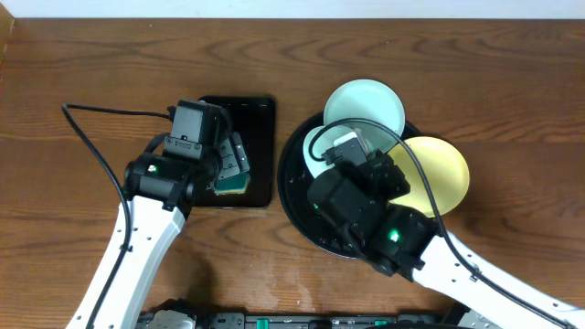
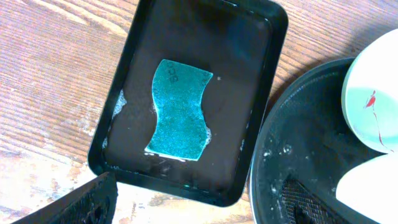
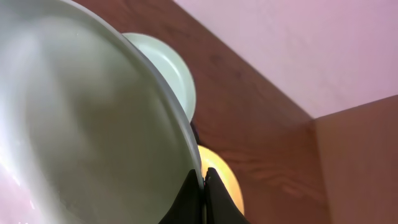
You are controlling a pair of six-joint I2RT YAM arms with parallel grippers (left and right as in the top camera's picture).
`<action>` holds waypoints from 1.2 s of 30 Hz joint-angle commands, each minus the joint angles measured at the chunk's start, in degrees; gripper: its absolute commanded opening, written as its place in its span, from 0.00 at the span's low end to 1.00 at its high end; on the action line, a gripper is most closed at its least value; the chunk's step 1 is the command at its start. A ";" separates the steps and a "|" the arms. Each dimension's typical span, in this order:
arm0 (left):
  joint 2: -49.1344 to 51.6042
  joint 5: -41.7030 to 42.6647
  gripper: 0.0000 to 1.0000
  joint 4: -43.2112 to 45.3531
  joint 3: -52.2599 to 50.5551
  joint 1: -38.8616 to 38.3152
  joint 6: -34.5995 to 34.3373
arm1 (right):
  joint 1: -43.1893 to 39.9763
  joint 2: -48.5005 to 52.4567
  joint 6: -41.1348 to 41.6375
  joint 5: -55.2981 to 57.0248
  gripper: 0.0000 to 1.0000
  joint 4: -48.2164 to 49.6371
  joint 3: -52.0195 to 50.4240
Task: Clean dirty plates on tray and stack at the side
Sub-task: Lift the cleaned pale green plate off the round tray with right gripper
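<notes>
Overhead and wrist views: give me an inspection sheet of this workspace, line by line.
Surface: wooden table.
Job's things: round tray; mint plate at its back rim, yellow plate at its right rim, held plate near its middle; red smear on one mint plate.
Clutter: small tray holding a sponge in wet film.
Grippers: left gripper open above the sponge; right gripper shut on the held plate's rim.
Cables: left cable, right cable, both black.
Surroundings: pale wall.

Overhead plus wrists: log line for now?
left gripper open above sponge in rectangular tray | right gripper shut on mint plate rim, over round tray | second mint plate, yellow plate at tray edge
</notes>
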 commanded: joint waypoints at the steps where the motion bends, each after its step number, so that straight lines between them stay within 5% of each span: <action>1: -0.02 -0.11 0.85 -0.15 1.11 0.31 0.52 | 1.81 -0.85 -1.49 5.03 0.01 0.28 1.55; 36: -0.02 -0.09 0.86 -0.15 1.11 0.28 0.52 | 7.87 -0.85 -4.35 12.09 0.01 0.31 1.55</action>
